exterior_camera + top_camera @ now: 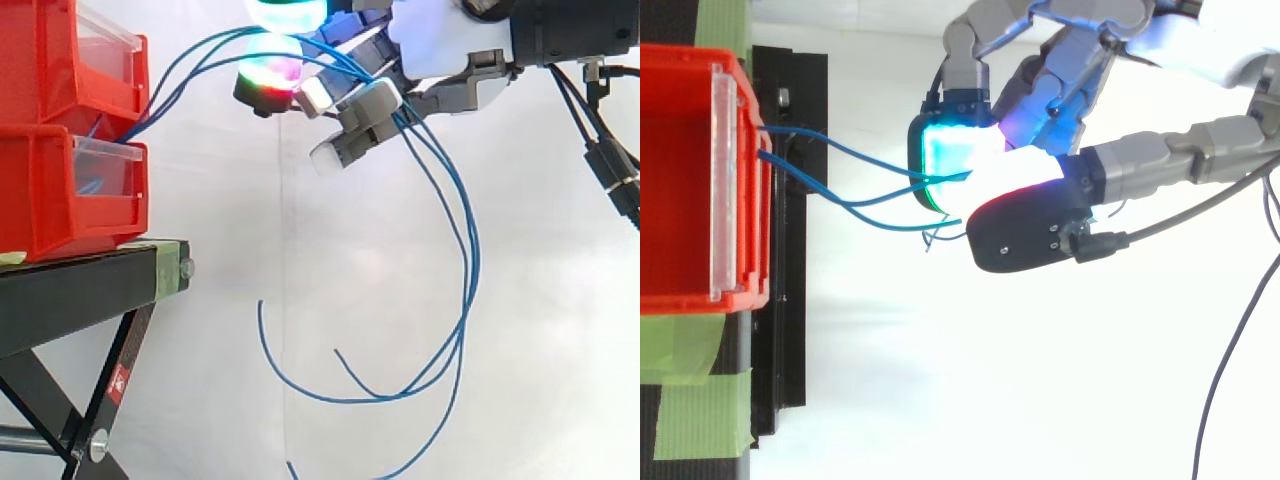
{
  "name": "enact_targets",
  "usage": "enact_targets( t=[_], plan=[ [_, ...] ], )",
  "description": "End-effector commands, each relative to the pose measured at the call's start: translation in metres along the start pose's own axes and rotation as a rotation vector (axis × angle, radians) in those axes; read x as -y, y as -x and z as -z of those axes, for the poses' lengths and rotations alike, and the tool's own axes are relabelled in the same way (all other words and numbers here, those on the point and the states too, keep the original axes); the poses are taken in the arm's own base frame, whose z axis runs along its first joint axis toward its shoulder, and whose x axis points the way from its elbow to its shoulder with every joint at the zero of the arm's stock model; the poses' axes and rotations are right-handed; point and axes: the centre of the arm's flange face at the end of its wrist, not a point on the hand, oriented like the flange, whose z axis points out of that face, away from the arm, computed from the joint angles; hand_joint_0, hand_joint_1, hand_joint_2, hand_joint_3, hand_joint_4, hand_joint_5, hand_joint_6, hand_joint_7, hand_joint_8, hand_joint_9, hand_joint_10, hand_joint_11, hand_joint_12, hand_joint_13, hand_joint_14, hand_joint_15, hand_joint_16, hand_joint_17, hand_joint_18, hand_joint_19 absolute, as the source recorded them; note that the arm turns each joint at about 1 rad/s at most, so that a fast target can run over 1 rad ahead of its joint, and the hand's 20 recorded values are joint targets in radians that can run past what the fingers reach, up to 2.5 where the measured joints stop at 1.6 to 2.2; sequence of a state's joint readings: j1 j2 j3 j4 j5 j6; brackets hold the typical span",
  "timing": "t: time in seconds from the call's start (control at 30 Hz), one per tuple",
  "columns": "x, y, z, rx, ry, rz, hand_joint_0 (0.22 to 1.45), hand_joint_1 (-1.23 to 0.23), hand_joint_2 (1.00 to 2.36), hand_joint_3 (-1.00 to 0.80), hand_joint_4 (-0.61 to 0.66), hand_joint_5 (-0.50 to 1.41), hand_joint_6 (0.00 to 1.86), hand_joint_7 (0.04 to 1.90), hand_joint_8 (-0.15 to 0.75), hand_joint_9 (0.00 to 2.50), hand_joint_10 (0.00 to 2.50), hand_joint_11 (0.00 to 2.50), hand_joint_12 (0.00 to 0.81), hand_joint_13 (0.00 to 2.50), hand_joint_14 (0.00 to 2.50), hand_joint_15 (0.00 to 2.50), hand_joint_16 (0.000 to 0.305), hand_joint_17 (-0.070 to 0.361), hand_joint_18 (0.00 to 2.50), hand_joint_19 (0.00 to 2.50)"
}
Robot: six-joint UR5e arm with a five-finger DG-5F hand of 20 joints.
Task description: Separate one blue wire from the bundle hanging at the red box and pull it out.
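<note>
Several blue wires within curled robot hand

open air lies between the red bins and the hand, crossed by blue wires; lower down their slack loops hang beside the black stand, white curtain behind.

Two bins are stacked at the right end of the stand. Wires are led from them rightward into the hand, hanging below it.
</note>
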State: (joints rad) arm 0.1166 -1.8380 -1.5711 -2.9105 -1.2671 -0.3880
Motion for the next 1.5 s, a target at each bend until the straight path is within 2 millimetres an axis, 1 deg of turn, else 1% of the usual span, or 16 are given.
enact_targets(
  t=[0.0, 0.03, 0.07, 0.2, 0.37, 0.5, 0.7, 0.8, 0.9, 1.0, 1.1, 1.13, 1.23, 1.37, 1.47],
  plan=[
    [0.0005, -0.0003, -0.0004, 0.000, 0.000, 0.000, 0.51, -0.89, 1.02, -0.20, 0.22, -0.18, 0.88, 1.02, 0.391, 1.06, 0.03, 0.87, 0.478, 1.35, 0.02, 1.27, 0.062, 0.140, 0.77, 0.47],
    [-0.0003, 0.0001, 0.0000, 0.000, 0.001, 0.000, 0.51, -0.88, 1.02, -0.20, 0.22, -0.18, 0.88, 1.02, 0.392, 1.06, 0.03, 0.88, 0.467, 1.35, 0.02, 1.27, 0.062, 0.140, 0.77, 0.47],
    [-0.0003, 0.0001, 0.0000, 0.000, 0.001, 0.000, 0.51, -0.88, 1.02, -0.20, 0.22, -0.18, 0.88, 1.02, 0.397, 1.06, 0.03, 0.88, 0.476, 1.35, 0.02, 1.28, 0.062, 0.140, 0.77, 0.47],
    [-0.0003, 0.0001, 0.0000, 0.000, 0.001, 0.000, 0.52, -0.89, 1.02, -0.21, 0.22, -0.19, 0.88, 1.02, 0.391, 1.05, 0.03, 0.89, 0.465, 1.35, 0.02, 1.27, 0.062, 0.140, 0.77, 0.47],
    [0.0005, -0.0003, -0.0004, 0.000, 0.000, 0.000, 0.53, -0.88, 1.02, -0.27, 0.22, -0.19, 0.88, 0.97, 0.387, 1.04, 0.03, 0.89, 0.473, 1.34, 0.02, 1.26, 0.062, 0.139, 0.77, 0.47],
    [0.0004, -0.0001, 0.0002, 0.000, 0.000, 0.000, 0.50, -0.76, 1.01, -0.34, 0.23, -0.18, 0.88, 0.97, 0.408, 1.12, 0.02, 0.87, 0.489, 1.38, 0.02, 1.27, 0.062, 0.139, 0.81, 0.49],
    [0.0005, -0.0003, -0.0004, 0.000, 0.000, 0.000, 0.50, -0.64, 1.01, -0.35, 0.22, -0.16, 0.86, 0.99, 0.418, 1.19, 0.02, 0.87, 0.489, 1.43, 0.01, 1.28, 0.060, 0.136, 0.84, 0.50],
    [-0.0003, 0.0001, 0.0000, 0.000, 0.001, 0.000, 0.51, -0.62, 1.01, -0.36, 0.23, -0.15, 0.86, 1.00, 0.423, 1.22, 0.02, 0.85, 0.483, 1.44, 0.02, 1.27, 0.060, 0.134, 0.86, 0.51],
    [-0.0002, 0.0001, 0.0001, 0.000, 0.000, 0.000, 0.55, -0.64, 1.01, -0.35, 0.22, -0.14, 0.86, 1.03, 0.419, 1.26, 0.03, 0.88, 0.460, 1.45, 0.02, 1.29, 0.056, 0.126, 0.87, 0.52],
    [0.0006, -0.0003, -0.0002, -0.001, -0.002, 0.001, 0.58, -0.68, 1.02, -0.28, 0.20, -0.13, 0.87, 1.04, 0.418, 1.29, 0.03, 0.89, 0.460, 1.48, 0.02, 1.29, 0.053, 0.119, 0.91, 0.52],
    [-0.0003, 0.0001, 0.0000, 0.000, 0.001, 0.000, 0.59, -0.71, 1.02, -0.23, 0.17, -0.13, 0.88, 1.03, 0.423, 1.30, 0.03, 0.90, 0.449, 1.48, 0.02, 1.30, 0.052, 0.117, 0.93, 0.52],
    [0.0004, -0.0001, 0.0002, 0.000, 0.000, 0.000, 0.59, -0.72, 1.02, -0.21, 0.17, -0.13, 0.88, 1.04, 0.424, 1.31, 0.03, 0.90, 0.460, 1.49, 0.02, 1.28, 0.052, 0.116, 0.93, 0.52],
    [-0.0003, 0.0001, 0.0000, 0.000, 0.001, 0.000, 0.59, -0.75, 1.02, -0.16, 0.15, -0.13, 0.89, 1.05, 0.420, 1.31, 0.03, 0.91, 0.455, 1.49, 0.02, 1.30, 0.052, 0.116, 0.94, 0.52],
    [0.0005, -0.0003, -0.0004, 0.000, 0.000, 0.000, 0.59, -0.81, 1.02, -0.13, 0.11, -0.14, 0.89, 1.06, 0.413, 1.26, 0.03, 0.92, 0.451, 1.47, 0.02, 1.30, 0.052, 0.118, 0.92, 0.52],
    [-0.0003, 0.0001, 0.0000, 0.000, 0.001, 0.000, 0.58, -0.85, 1.02, -0.12, 0.12, -0.16, 0.91, 1.05, 0.397, 1.19, 0.03, 0.91, 0.451, 1.42, 0.02, 1.30, 0.054, 0.121, 0.87, 0.51]
  ],
)
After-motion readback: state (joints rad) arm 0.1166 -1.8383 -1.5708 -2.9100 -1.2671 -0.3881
